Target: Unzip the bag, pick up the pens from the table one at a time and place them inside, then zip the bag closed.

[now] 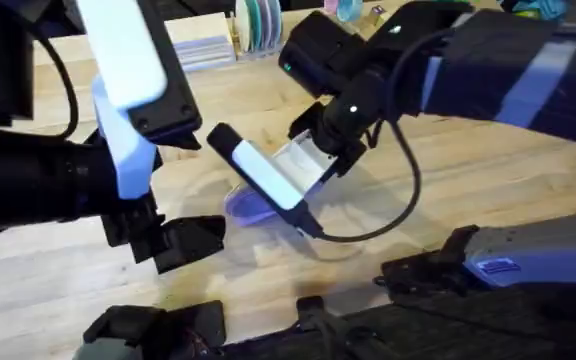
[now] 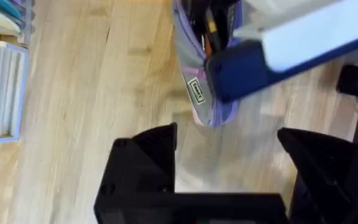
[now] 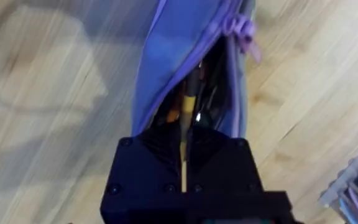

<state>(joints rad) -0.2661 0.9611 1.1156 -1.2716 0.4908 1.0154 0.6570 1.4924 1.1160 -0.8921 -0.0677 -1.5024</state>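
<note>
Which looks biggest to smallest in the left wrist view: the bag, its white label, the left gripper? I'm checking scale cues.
1. left gripper, though nearness to the camera inflates it.
2. bag, partly covered by the other arm.
3. white label, clearly smallest.

Your left arm comes in from the lower left and its gripper [image 1: 173, 240] hangs well above the tabletop with the two black fingers [image 2: 145, 162] spread wide apart, nothing between them. Your right arm reaches from the right across the middle, wrist bent downward, and its gripper [image 3: 184, 171] has its black fingers drawn together on a thin yellowish pen [image 3: 184, 140].
</note>
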